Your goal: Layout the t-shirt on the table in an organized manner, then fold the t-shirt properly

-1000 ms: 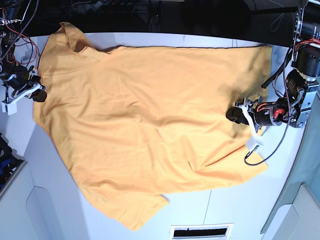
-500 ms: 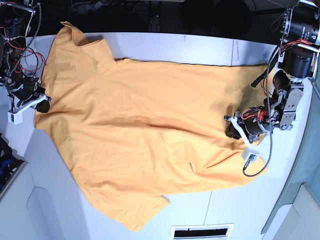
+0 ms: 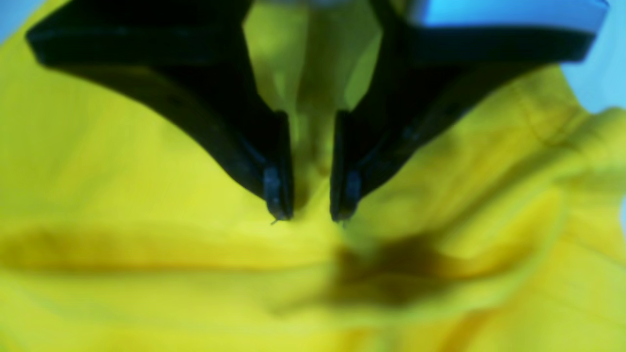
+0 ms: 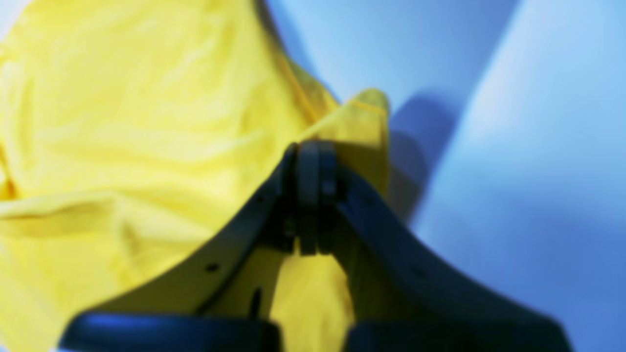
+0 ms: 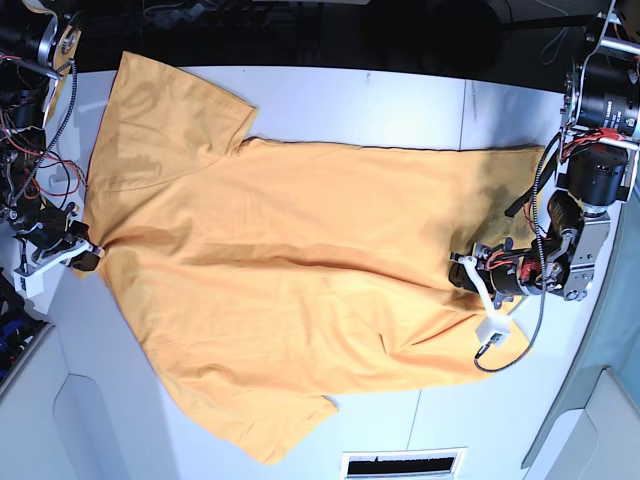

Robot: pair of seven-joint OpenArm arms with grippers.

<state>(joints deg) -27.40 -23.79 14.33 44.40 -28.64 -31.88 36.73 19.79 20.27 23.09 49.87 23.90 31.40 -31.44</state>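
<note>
T-shirt (image 5: pixel 290 280) pinched between the right arm's fingers (image 3: pixel 279 190).

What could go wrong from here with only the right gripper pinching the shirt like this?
The right gripper is shut on only a thin edge of the t-shirt; a harder pull could slip it free. The left gripper isn't holding the shirt, so tension may set the diagonal creases rather than flatten them. The lower sleeve lies close to the near edge of the table and may slide off.

Both wrist views are blurred, and the t-shirt (image 5: pixel 290 290) hides much of the table (image 5: pixel 400 100), including its far-left edge.
</note>
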